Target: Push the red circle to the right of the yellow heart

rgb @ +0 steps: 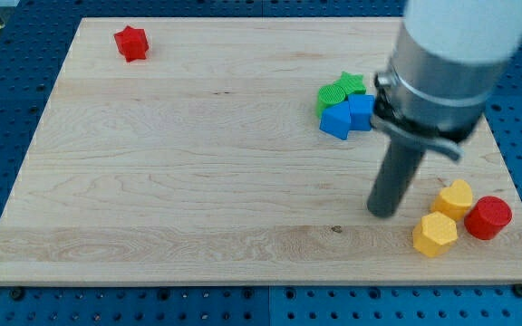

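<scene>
The red circle (488, 217) lies near the board's lower right corner. It touches the right side of the yellow heart (455, 198). A yellow hexagon (435, 234) sits just below and left of the heart. My tip (384, 213) rests on the board to the left of these yellow blocks, a short gap away from them. The arm's grey and white body fills the view's upper right.
A green star (352, 84) and another green block (332, 96) sit clustered with two blue blocks (336, 119) (362, 110) right of centre, above my tip. A red star (131, 43) lies at the top left. The wooden board (170, 181) rests on a blue perforated table.
</scene>
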